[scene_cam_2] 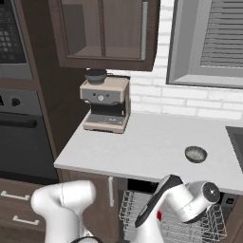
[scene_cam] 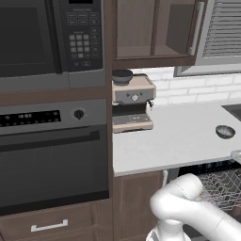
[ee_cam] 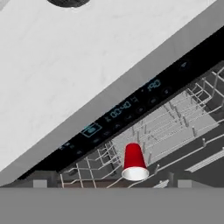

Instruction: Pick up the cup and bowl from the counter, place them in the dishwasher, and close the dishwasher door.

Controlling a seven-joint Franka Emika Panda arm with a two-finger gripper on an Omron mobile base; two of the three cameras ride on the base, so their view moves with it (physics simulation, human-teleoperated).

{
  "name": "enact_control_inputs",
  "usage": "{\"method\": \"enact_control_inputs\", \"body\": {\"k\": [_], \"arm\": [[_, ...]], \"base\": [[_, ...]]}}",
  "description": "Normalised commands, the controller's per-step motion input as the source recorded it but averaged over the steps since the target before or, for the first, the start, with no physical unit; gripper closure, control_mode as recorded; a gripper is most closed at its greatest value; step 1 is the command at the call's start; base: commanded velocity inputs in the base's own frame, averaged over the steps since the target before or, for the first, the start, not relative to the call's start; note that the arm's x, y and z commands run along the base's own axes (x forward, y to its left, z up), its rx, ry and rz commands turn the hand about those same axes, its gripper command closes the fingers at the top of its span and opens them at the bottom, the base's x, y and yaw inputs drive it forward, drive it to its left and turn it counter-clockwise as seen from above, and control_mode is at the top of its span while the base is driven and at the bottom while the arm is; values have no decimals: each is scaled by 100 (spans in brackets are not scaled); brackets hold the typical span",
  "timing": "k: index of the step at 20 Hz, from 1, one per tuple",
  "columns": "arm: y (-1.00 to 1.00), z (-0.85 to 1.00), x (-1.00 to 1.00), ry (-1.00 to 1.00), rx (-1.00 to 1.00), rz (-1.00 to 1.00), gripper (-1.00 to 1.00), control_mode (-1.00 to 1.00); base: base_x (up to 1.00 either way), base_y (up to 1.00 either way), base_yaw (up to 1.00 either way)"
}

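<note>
A red cup [ee_cam: 134, 161] sits among the grey wire tines of the dishwasher [ee_cam: 131, 109] rack, its wide pale mouth toward the bottom of the hand view. A sliver of the cup's red [scene_cam_2: 159, 216] peeks out behind my forearm. My gripper [ee_cam: 113, 183] is open just in front of the rack. Its fingertips [ee_cam: 183, 181] stand wide apart, with nothing between them. The small dark bowl [scene_cam_2: 195, 154] rests on the counter [scene_cam_2: 142, 142] above the rack, toward the right; it is the same bowl [scene_cam: 225, 132] near the counter's right end. The dishwasher door is open.
An espresso machine [scene_cam: 132, 103] stands at the back left of the counter, against a tall cabinet holding a wall oven [scene_cam: 52, 155]. The pulled-out rack [scene_cam_2: 190, 228] juts forward under the counter edge. A sink edge [scene_cam_2: 236, 137] lies at the far right.
</note>
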Motion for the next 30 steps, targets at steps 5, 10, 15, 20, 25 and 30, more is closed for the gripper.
{"method": "enact_control_inputs", "body": {"k": [5, 10, 15, 20, 25, 30], "arm": [[-11, 100, 7, 5, 0, -9, -100, -100], [0, 97, 40, 13, 0, -11, -100, -100], [0, 58, 94, 39, -6, -8, -100, -100], [0, 14, 76, 40, -3, 0, -100, -100], [0, 0, 21, 8, 1, 0, -100, -100], [-36, -5, 1, 1, 7, -1, -100, -100]], "base": [[0, 0, 0], [0, 0, 0], [0, 0, 0], [0, 0, 0], [0, 0, 0], [0, 0, 0]]}}
